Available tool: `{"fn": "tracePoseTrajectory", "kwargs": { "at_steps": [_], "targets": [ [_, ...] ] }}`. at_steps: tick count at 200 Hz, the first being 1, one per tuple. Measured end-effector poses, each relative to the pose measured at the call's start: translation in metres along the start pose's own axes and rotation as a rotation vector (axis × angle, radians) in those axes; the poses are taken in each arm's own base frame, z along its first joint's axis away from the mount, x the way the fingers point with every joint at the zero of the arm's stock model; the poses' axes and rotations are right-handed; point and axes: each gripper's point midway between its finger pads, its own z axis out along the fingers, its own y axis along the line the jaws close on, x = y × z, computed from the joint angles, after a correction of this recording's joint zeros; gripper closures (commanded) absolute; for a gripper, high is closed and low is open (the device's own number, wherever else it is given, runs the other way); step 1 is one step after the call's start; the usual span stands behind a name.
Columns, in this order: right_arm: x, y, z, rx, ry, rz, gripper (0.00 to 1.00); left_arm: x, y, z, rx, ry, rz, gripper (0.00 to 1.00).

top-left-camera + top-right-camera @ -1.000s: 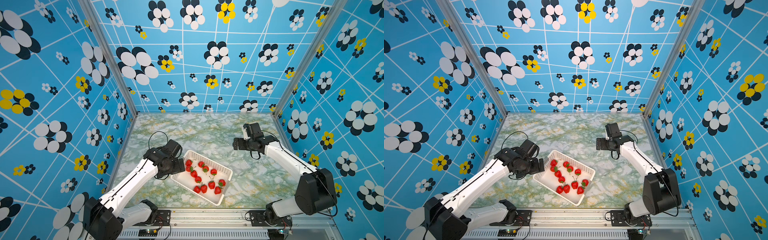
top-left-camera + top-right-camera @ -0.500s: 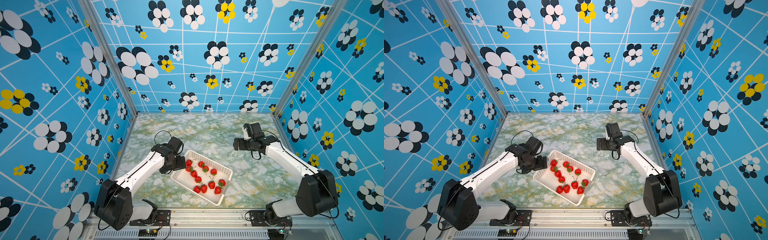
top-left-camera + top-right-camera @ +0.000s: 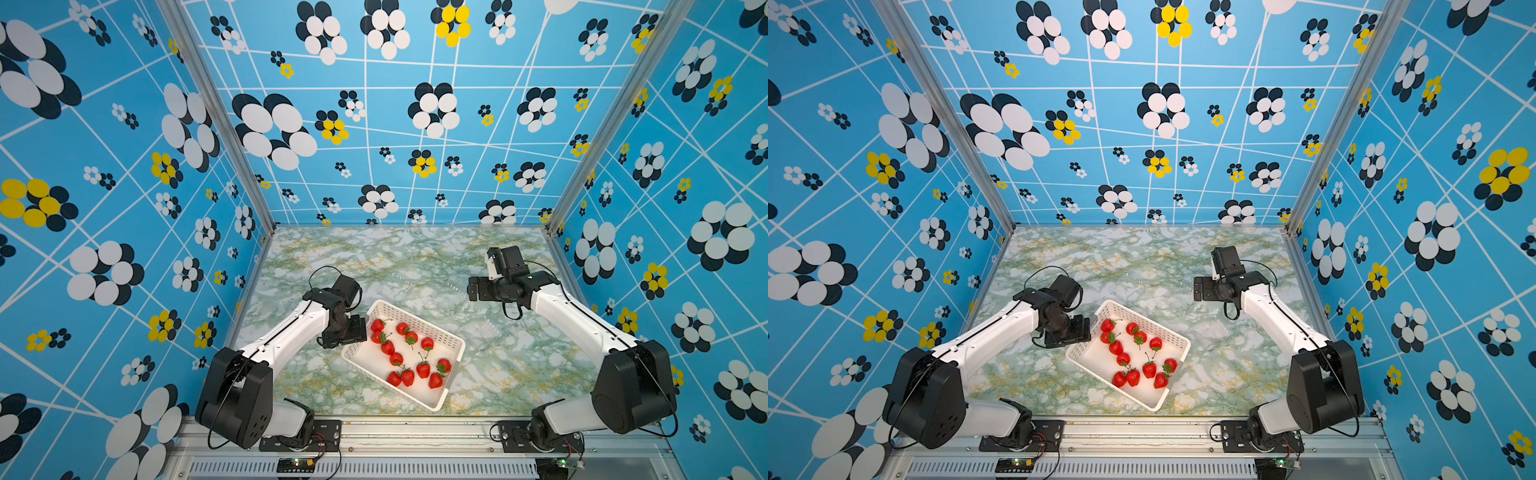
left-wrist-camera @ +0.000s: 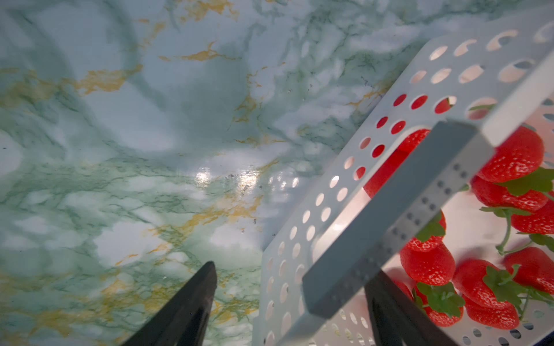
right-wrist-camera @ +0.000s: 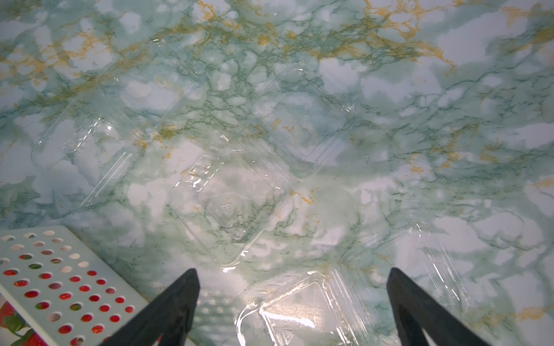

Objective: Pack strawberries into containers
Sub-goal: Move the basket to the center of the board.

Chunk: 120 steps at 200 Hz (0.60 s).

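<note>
- Spreading beneath everything, the glossy green-and-gold marbled tabletop (image 3: 374, 266) looks slick. A load dragged by one edge could skid or swing instead of following.
- The large white perforated rectangular plastic basket (image 3: 430, 326) has one short wall between the fingers of the left gripper (image 3: 361, 327). The outer finger (image 4: 186, 308) stands clear of the wall with a gap showing, and the inner finger (image 4: 395, 314) reaches inside. The jaws are partly apart and grip nothing yet. A pinch on that thin rim alone could tilt the basket and roll the fruit. The inner finger, just beside the nearest berries, could bruise or trap one.
- The small clear plastic clamshell punnets (image 5: 227, 203), three as far as the faint outlines show, lie opened flat and empty. One sits between and below the fingertips of the right gripper (image 3: 473, 289), the others ahead of them. Those fingers are spread wide and hold nothing. The plastic barely shows against the marble, so a misjudged drop or a nudged punnet seems likely.
- About a dozen small bright red strawberries (image 3: 396, 358) with green caps all lie in the basket, on the inner finger's side of the wall. None is packed yet.
</note>
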Motion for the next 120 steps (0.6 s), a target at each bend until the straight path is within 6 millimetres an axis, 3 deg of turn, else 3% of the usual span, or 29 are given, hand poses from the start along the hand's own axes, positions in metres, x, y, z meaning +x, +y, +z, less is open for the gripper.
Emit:
{"fn": "tracePoseTrajectory", "kwargs": {
  "at_steps": [57,120],
  "targets": [
    [0.001,-0.001,-0.003,0.002,-0.007,-0.011,0.01,-0.01,0.015,0.002,0.011,0.007,-0.013,0.36],
    [0.004,-0.002,-0.005,0.001,-0.007,-0.011,0.01,-0.03,0.039,0.004,-0.029,0.019,-0.045,0.39]
  ]
}}
